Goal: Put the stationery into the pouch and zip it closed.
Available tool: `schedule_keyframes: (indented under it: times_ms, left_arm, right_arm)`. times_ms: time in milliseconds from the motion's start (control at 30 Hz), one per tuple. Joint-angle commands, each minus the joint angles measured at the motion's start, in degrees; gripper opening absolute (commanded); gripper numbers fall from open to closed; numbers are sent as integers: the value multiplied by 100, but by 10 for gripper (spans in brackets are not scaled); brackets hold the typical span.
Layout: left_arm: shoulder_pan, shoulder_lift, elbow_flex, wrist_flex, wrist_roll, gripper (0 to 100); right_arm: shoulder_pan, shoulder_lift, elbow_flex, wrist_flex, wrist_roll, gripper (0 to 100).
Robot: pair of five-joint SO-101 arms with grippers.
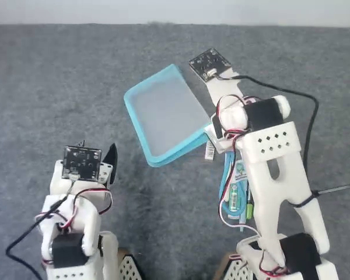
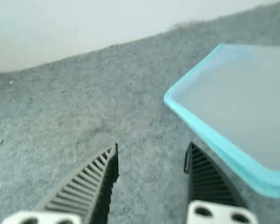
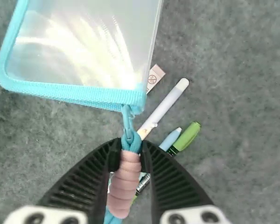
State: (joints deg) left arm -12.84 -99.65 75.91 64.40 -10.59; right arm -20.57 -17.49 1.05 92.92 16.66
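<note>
Nearest the lens, the right gripper (image 3: 129, 145) was clenched on the pink zipper pull (image 3: 123, 182), whose teal cord ran to a corner of the pouch (image 3: 70, 91). Just beside that corner, on the grey mat (image 3: 233, 70), lay a white pen (image 3: 165, 105), a blue pen (image 3: 170, 138) and a green pen (image 3: 186, 135), all outside the pouch, which looked empty, though glare blurred its clear face. The left gripper (image 2: 151, 161) hung over the mat near the pouch's other side, jaws spread, holding nothing.

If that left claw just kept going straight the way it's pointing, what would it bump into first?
Most likely the bare grey carpet. The left gripper is open and aims past the pouch, which lies off to one side. Depth is unclear, so that's a guess.
</note>
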Motion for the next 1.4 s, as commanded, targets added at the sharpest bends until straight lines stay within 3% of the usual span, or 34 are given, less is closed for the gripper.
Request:
schedule_keyframes:
  times_ms: [0,133,267,567,733,1033,1267,1367]
  left_arm:
    - [193,1398,-1156,-35,325,218]
    - [589,3051,-2484,193,352,220]
    - [923,3815,-3055,255,765,221]
    - [1468,4615,-1560,-1873,1407,220]
    - [2154,5037,-1262,-2004,1415,219]
    - [2356,5292,-910,-2347,1398,218]
    - [3244,5257,-532,-2848,1415,218]
    - [3218,5248,-523,-2866,1433,218]
  right_arm:
    - [-4,-426,-607,268,105,8]
    - [-277,-505,-589,268,79,8]
    - [-611,-910,-281,224,62,8]
    - [-1024,-1930,105,207,-18,8]
    - [-1086,-1859,88,40,-18,7]
    - [-901,-954,-826,-13,-211,7]
    - [-1692,-541,-1327,224,-53,7]
    - [-1974,-752,-1160,338,79,7]
